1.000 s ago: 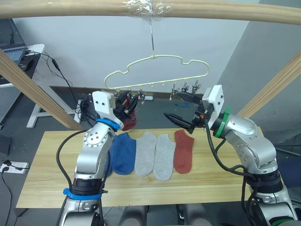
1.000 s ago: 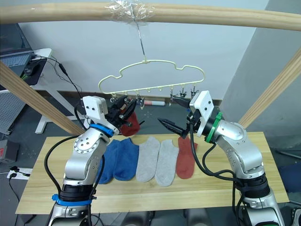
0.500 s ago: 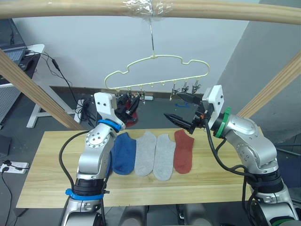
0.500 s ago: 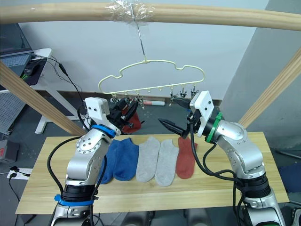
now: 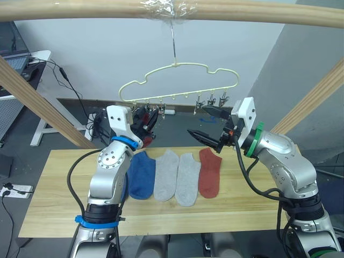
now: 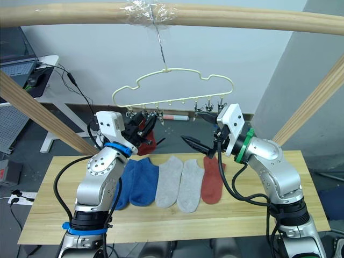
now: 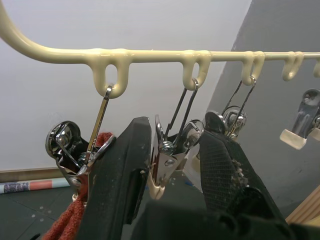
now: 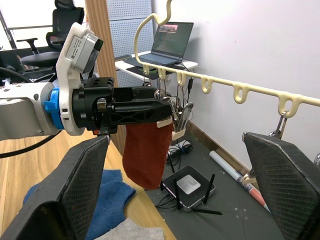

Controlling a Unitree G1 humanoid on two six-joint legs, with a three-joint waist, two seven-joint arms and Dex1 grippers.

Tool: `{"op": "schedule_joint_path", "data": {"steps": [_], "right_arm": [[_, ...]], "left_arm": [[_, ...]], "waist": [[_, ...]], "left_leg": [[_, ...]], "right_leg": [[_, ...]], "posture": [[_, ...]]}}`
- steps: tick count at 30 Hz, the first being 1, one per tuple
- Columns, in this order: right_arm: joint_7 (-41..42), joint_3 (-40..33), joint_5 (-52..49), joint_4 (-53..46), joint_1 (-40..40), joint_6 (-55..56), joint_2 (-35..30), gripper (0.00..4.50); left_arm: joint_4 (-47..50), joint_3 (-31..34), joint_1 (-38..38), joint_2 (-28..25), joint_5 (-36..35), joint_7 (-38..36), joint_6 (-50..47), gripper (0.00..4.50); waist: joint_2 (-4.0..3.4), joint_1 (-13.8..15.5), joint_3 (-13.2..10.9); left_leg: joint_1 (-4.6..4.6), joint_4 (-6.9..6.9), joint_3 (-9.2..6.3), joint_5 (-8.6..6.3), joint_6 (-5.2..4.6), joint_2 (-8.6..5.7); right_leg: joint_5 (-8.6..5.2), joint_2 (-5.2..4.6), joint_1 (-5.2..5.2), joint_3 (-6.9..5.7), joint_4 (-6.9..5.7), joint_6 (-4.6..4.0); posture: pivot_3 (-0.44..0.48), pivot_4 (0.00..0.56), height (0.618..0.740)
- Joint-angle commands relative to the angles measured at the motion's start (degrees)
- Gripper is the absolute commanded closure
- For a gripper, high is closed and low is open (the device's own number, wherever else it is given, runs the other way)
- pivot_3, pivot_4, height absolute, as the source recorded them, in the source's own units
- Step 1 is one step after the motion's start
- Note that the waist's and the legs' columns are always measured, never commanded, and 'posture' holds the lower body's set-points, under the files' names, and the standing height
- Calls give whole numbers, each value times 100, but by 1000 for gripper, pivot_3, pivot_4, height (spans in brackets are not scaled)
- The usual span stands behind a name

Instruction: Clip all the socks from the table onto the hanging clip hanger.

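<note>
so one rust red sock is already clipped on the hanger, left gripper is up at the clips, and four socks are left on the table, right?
Not quite: five socks remain on the table, not four. The right eye view shows two blue socks, two grey socks and one rust red sock. The other rust red sock does hang from the clip hanger, with the left gripper at the clips.

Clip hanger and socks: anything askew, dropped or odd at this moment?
Nothing stands out. The clip hanger hangs level, one red sock hangs from a clip, and five socks lie flat in a row.

the left arm [image 5: 110,166] hides part of one blue sock [image 5: 124,185].
</note>
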State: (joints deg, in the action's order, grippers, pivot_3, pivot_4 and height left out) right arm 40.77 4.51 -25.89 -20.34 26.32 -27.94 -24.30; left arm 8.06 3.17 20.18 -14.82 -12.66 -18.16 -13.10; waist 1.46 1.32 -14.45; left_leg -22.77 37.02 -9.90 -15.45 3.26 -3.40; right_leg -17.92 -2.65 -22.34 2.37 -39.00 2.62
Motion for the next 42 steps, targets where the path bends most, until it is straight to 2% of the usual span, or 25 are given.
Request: {"op": "schedule_joint_path", "data": {"steps": [1,7,10,14,16,24,29,32,37,42], "right_arm": [[22,-62,-99,-308,43,22,-33,0],[16,-65,-112,-359,12,1,-35,0],[11,-67,-120,-386,2,-18,-32,0],[12,-72,-138,-422,-21,-47,-37,0],[12,-68,-146,-433,-31,-68,-35,0],[-125,28,124,-337,-276,-209,-134,0],[-828,507,1071,80,-710,-623,-327,0],[-1222,742,1397,379,-819,-903,-138,0],[-1524,1316,2094,1307,-928,-882,26,0],[-1663,1347,2388,2162,-733,-716,230,0]], "left_arm": [[163,63,47,20,-22,-4,151,2700],[194,63,33,32,-46,-12,166,2700],[206,68,23,40,-62,-28,208,3224],[256,54,20,49,-104,-52,228,4197],[258,49,40,51,-101,-47,227,4375],[191,56,16,-92,-34,-147,171,4382],[13,156,165,-349,-48,-268,68,4382],[-134,232,264,-451,-116,-365,63,4382],[-214,237,274,-491,-137,-485,46,4382],[-143,215,211,-480,-133,-517,17,4382]], "waist": [[0,0,0],[0,0,0],[0,0,0],[0,0,0],[0,0,0],[0,1,0],[0,2,0],[0,-7,0],[0,-7,1],[0,-15,1]], "left_leg": [[0,0,0,0,0,0],[0,0,0,0,0,0],[0,0,0,0,0,0],[0,1,0,0,0,0],[0,1,0,0,0,0],[0,1,0,0,0,0],[0,0,0,0,0,0],[2,1,0,3,4,0],[3,0,1,6,7,-1],[2,2,2,6,8,-2]], "right_leg": [[0,0,0,0,0,0],[0,0,0,0,0,0],[0,0,0,0,0,0],[0,0,0,0,-1,0],[0,0,0,0,-1,0],[0,0,1,0,-1,0],[0,0,0,1,-2,0],[0,1,-1,0,-7,0],[1,1,-1,1,-6,-1],[1,1,-1,2,-6,-1]], "posture": [[88,246,740],[87,246,740],[86,247,740],[88,248,740],[88,248,740],[88,250,740],[96,248,740],[97,247,740],[101,244,740],[100,245,740]]}}
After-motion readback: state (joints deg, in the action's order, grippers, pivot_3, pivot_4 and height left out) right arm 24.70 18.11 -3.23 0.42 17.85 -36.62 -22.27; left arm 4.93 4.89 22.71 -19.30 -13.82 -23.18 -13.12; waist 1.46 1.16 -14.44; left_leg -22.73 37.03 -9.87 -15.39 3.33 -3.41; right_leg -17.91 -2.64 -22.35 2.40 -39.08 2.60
